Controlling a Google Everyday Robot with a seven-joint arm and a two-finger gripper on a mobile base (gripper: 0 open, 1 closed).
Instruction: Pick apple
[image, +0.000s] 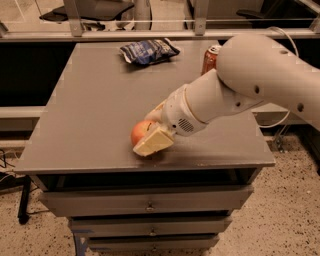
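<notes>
The orange-red apple (138, 131) rests on the grey table (90, 105) near its front edge, a little left of centre. My gripper (146, 133) has reached it from the right on the white arm (250, 80). It is closing, with one cream finger (153, 142) low across the apple's front right side and the other behind the apple. The apple's right half is hidden by the gripper. The apple still rests on the table top.
A red-orange soda can (210, 57) stands at the back right, partly behind the arm. A dark blue snack bag (149, 51) lies at the back centre. Drawers (150, 205) sit under the table top. A railing runs behind the table.
</notes>
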